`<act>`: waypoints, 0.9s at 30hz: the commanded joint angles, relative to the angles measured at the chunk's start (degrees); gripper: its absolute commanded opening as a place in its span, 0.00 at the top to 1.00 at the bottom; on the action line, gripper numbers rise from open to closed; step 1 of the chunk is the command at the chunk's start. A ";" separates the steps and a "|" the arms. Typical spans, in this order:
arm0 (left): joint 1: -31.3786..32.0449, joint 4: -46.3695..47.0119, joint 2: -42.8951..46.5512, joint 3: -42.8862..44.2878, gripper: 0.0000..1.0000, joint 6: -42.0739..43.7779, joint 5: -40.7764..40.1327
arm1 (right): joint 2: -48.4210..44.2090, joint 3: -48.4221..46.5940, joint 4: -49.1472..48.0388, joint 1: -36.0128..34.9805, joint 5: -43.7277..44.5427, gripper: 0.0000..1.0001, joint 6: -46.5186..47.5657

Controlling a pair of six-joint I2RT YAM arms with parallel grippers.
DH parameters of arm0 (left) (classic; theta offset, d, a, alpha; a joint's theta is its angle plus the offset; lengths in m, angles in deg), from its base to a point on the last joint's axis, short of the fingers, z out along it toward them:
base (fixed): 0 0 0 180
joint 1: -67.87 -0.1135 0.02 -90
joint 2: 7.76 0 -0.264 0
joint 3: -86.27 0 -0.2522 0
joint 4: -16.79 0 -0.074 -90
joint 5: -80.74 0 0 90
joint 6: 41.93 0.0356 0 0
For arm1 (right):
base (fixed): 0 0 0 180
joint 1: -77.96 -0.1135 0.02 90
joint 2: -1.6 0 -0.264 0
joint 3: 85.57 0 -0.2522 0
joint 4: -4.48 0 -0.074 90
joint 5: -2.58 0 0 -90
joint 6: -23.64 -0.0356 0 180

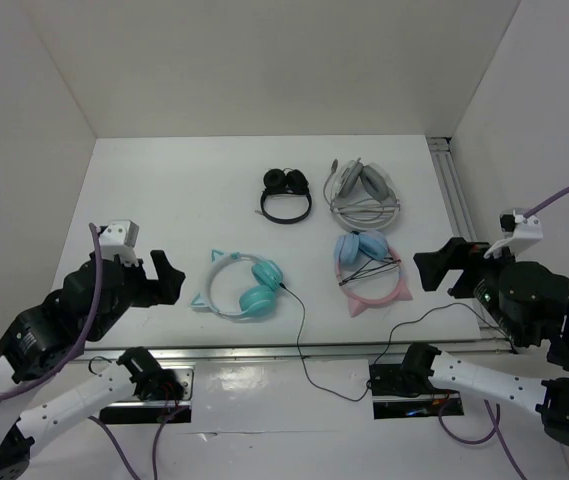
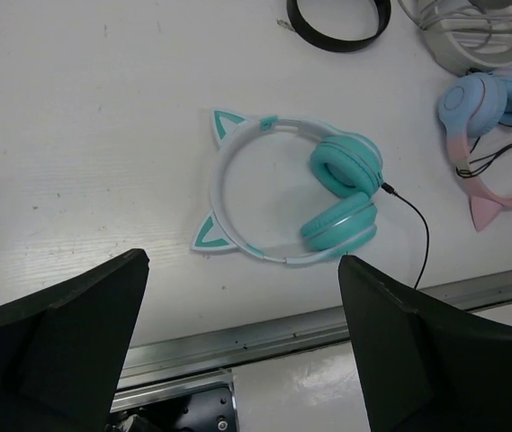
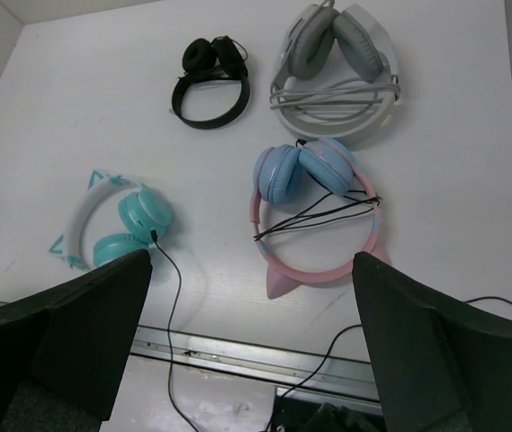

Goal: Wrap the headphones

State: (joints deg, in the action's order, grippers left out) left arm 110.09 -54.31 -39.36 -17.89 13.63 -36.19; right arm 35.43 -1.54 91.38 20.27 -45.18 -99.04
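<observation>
Ahead of me lie small black headphones (image 1: 286,182), beside them grey-white plastic headphones (image 1: 372,182), and nearer, pink-and-blue cat-ear headphones (image 1: 364,246).

Teal headphones (image 3: 134,223), black cable (image 3: 171,306) loose, fingers (image 3: 76,333) apart

Looks like a robotics lab test cell: bare white table (image 1: 164,200) boxed in by plain white walls (image 1: 264,70), metal rail (image 1: 224,350) along the table's near edge, cabled robot arms (image 1: 54,330) bolted there.
</observation>
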 commanded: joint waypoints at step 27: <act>-10.91 12.43 -46.27 -1.26 0.00 8.68 17.09 | -10.09 24.04 -26.12 0.39 -25.54 0.00 3.94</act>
State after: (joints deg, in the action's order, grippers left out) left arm 101.87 -44.94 -84.91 -18.21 20.78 -22.82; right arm 26.86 25.38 71.01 20.38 -68.42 -96.40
